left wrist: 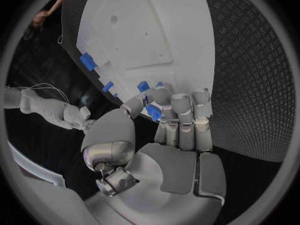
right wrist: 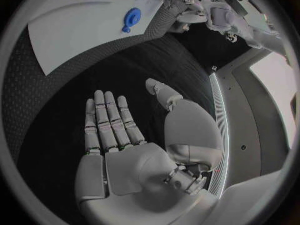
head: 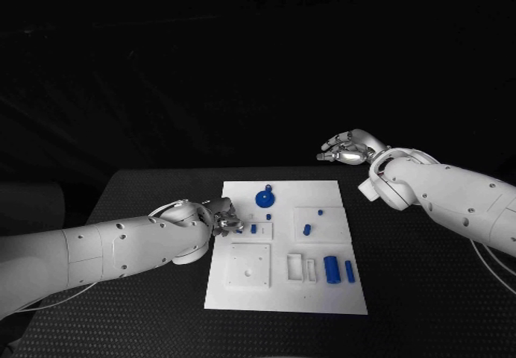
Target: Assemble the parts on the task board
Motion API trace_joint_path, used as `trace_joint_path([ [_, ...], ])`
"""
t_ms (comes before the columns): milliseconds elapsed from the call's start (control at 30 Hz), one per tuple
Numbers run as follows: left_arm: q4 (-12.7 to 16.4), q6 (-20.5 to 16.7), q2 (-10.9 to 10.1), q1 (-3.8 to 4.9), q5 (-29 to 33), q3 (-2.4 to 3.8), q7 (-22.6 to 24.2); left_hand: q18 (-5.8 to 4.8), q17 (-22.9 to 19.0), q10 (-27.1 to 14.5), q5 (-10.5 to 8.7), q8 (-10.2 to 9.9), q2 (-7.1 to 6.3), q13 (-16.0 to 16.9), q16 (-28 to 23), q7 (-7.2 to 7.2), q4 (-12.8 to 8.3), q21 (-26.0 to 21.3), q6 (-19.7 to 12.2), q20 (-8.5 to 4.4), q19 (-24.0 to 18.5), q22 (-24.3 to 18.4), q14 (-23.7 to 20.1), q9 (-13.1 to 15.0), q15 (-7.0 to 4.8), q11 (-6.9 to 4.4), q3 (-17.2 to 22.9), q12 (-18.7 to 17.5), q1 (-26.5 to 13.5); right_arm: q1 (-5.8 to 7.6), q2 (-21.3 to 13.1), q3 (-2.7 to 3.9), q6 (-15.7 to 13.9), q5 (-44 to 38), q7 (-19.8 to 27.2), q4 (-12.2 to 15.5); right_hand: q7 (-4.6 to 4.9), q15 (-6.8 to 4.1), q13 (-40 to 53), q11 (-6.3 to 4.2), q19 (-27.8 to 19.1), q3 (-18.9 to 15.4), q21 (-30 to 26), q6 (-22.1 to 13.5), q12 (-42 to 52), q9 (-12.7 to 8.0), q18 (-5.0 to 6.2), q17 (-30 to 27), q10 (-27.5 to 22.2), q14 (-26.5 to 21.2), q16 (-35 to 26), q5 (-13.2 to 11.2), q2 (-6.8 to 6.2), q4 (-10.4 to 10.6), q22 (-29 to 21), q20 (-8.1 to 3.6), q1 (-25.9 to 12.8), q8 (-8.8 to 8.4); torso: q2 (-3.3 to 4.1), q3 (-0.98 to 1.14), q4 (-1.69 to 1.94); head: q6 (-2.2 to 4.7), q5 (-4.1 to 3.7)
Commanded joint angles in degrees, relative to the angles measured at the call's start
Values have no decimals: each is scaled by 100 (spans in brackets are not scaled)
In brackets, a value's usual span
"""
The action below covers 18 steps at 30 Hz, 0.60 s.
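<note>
Nearest the robot, at the lower middle of the head view, the task board [head: 285, 298] carries two blue cylinders [head: 332, 269] lying side by side toward its lower right. Just below and left of centre, the left hand [head: 221, 215] sits at the board's left edge, fingers curled together and pinching a small blue part [left wrist: 153, 111] between thumb and fingertips. A blue disc [head: 265, 198] stands near the board's top edge, with smaller blue pegs [head: 306, 229] to its lower right. Farthest off, at upper right, the right hand [head: 346, 148] hovers clear of the board, fingers spread, holding nothing. I'd judge the left hand is mid-placement; next it must line its part up over a socket.
</note>
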Motion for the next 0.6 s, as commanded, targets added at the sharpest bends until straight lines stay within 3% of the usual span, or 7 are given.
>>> trace_joint_path([
  [33,-12,-2,16,-6,13,0,63,50,-10,13,-14,42,30,6,17,-416,183,25,448,-423,20,119,-3,1,-29,-38,166,21,70,-1,3,3,69,2,36,9,312,17,4,1,12,3,-36,-50,-32,-8,-92,-8,50,26,-22,23,-23,42,8,-15,42,19,-1,2,-1,4,1],
  [367,-21,88,25,-6,-39,0,19,50,-12,13,-26,48,25,5,17,-416,191,28,442,-424,21,119,-2,-6,-32,-38,165,21,78,-1,6,3,76,2,35,26,312,17,5,0,13,2,-39,-50,-40,-9,-93,-10,56,28,-23,23,-21,43,12,-15,41,20,3,8,-4,-4,-1],
  [600,-31,372,81,-6,-137,0,-45,50,-14,12,-30,54,14,4,17,-416,191,31,438,-426,20,119,-1,-11,-35,-37,165,22,86,-1,16,3,86,2,32,32,312,17,5,0,12,0,-42,-51,-46,-9,-93,-11,60,28,-24,24,-19,44,14,-16,41,20,1,3,-7,-14,-4],
])
